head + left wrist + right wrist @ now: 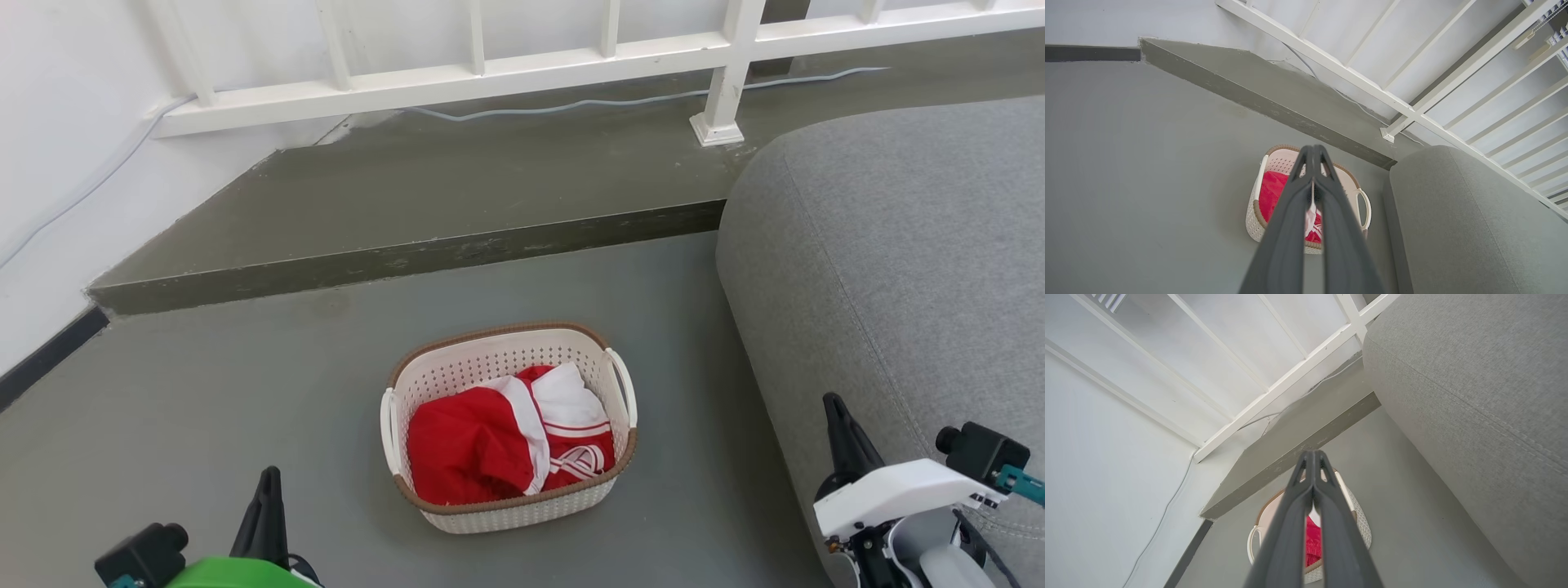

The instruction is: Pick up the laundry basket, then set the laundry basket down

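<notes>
Head view, left to right: white wall [73,122] is filling the upper left, with a black baseboard [45,355] running along its foot at mid left. Grey floor [204,408] is spreading across the lower frame. A raised grey step [424,196] is crossing the middle, a white railing [522,69] is standing on it along the top, and a pale cable [620,102] is lying just behind the rail's base. A grey fabric sofa [898,269] is taking up the right side.

The laundry basket [506,510] is sitting upright on the floor at lower centre, near the sofa's edge but not touching it. A red-and-white garment [490,441] is lying bunched inside.

Left gripper [268,490] is hanging at lower left and right gripper [841,429] at lower right in front of the sofa fabric. The basket is lying between them, apart from both.

Left wrist view is showing that claw's fingers pressed together at the tips, pinching nothing, and overlapping the basket mid-frame. It is also giving the basket's sofa-side handle [1370,209] as an open white loop, with a strip of floor between it and the sofa.

Right wrist view is showing the same on its side — fingers pressed together, empty. It is picking up the opposite handle [1254,539] at lower centre-left.
</notes>
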You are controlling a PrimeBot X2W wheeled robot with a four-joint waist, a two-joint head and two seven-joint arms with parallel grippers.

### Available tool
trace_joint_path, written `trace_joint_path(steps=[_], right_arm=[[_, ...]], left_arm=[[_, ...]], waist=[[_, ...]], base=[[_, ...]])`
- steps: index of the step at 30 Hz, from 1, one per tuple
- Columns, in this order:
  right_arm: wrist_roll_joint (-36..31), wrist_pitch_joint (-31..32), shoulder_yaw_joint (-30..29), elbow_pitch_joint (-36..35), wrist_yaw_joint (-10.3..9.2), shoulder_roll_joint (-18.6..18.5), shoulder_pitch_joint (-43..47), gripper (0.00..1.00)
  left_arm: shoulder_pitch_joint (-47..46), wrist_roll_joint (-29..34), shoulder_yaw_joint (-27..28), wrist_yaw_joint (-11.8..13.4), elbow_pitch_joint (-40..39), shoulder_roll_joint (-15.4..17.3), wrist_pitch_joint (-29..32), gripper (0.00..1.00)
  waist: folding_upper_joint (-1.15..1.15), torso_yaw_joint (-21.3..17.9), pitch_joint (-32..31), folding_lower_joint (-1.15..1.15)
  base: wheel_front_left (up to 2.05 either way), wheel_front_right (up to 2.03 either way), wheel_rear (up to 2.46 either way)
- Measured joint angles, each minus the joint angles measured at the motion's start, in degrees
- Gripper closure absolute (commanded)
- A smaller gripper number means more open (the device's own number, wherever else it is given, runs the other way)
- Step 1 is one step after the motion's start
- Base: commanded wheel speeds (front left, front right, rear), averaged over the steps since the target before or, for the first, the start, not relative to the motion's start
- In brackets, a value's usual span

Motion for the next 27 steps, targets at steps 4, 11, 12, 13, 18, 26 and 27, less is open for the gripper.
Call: trace_joint_path(steps=[4,11,12,13,18,26,27], right_arm=[[2.63,0.74,-0.79,0.01,0.44,0.21,-0.53,1.00],[7.57,1.91,-2.32,0.07,1.33,0.46,-0.66,1.00],[8.23,1.99,-2.54,0.08,1.35,0.54,-0.78,1.00],[8.81,2.33,-2.74,0.08,1.46,0.60,-0.92,1.00],[12.25,3.09,-3.87,0.16,2.25,0.82,-1.64,1.00],[17.85,4.49,-5.55,0.35,3.19,1.12,-2.00,1.00],[18.48,4.54,-5.75,0.36,3.35,1.13,-2.08,1.00]], left_arm=[[-0.84,-2.92,0.37,-0.10,0.26,0.13,0.86,1.00],[-1.63,-8.20,1.22,-1.03,0.81,0.31,1.89,1.00],[-1.76,-8.99,1.37,-1.04,0.90,0.36,2.15,1.00],[-1.91,-9.57,1.51,-1.10,1.03,0.40,2.30,1.00],[-2.36,-13.08,2.03,-1.60,1.67,0.48,2.88,1.00],[-3.64,-18.89,2.89,-2.58,2.30,0.63,4.17,1.00],[-3.69,-19.70,3.03,-2.64,2.40,0.64,4.39,1.00]], waist=[[0.00,0.07,0.00,0.00],[0.00,0.19,0.01,0.00],[0.00,0.21,0.01,0.00],[0.00,0.23,0.01,0.00],[0.00,0.32,0.01,0.00],[0.00,0.46,0.01,0.00],[0.00,0.48,0.01,0.00]], base=[[0.00,0.00,0.00],[0.00,0.00,0.00],[0.00,0.00,0.00],[0.00,0.00,0.00],[0.00,0.00,0.00],[0.00,0.00,0.00],[0.00,0.00,0.00]])
